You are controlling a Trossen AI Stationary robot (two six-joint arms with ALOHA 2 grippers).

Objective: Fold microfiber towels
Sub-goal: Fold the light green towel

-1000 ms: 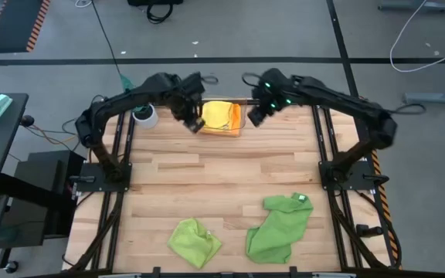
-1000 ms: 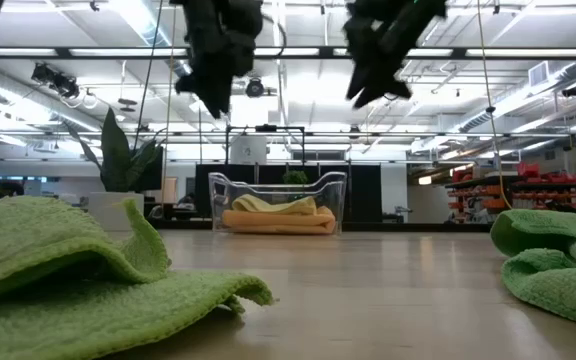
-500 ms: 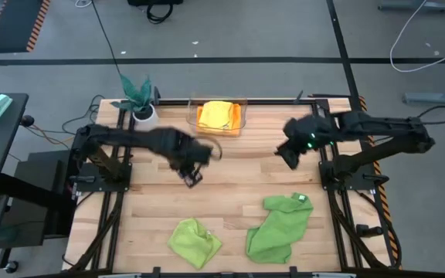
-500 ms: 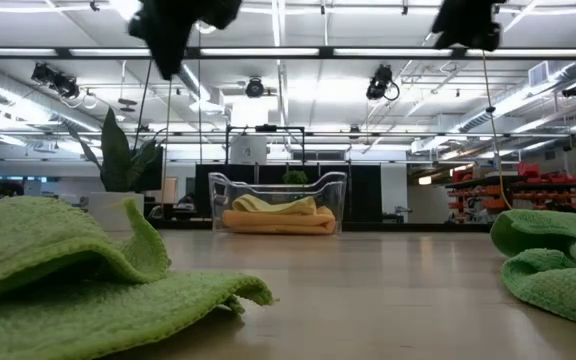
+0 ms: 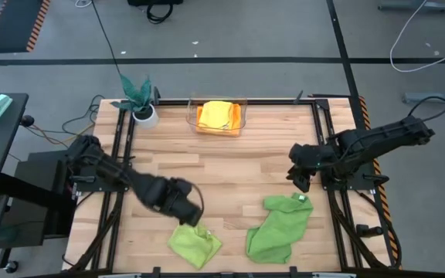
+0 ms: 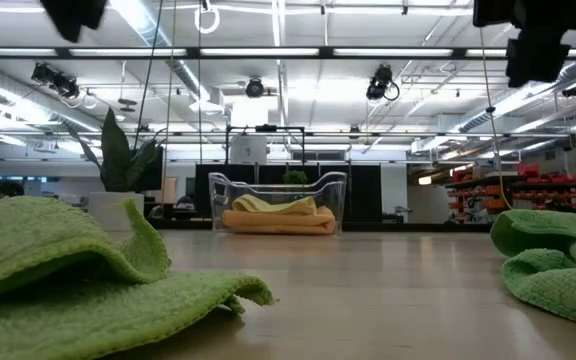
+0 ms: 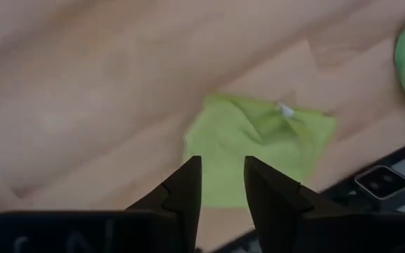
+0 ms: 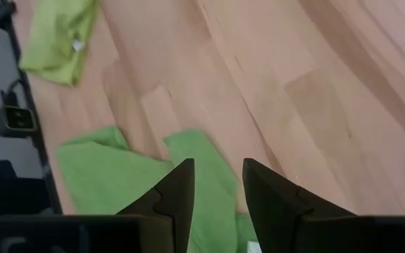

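A crumpled lime green towel (image 5: 194, 239) lies near the table's front edge, left of the middle. My left gripper (image 5: 190, 212) hangs open well above its far side, fingers pointing down; the left wrist view shows the towel (image 7: 259, 140) beyond the fingertips (image 7: 222, 169). A larger mid-green towel (image 5: 280, 224) with a white tag (image 5: 300, 198) lies bunched at the front right. My right gripper (image 5: 300, 176) hovers open above its far end (image 8: 132, 183). An orange and a yellow towel (image 5: 217, 116) lie folded in a clear bin (image 5: 239, 130) at the far edge.
A potted plant (image 5: 139, 96) stands at the far left corner, beside the bin. Bare wooden tabletop (image 5: 230, 166) stretches between the bin and the two green towels. Metal frame rails (image 5: 327, 139) run along the left and right sides of the table.
Both grippers have left the bin at the far edge and swung toward the near edge. My left gripper has come down over the lime green towel, rolling as it went. My right gripper has gone toward the right edge and the mid-green towel. The towels have stayed where they were.
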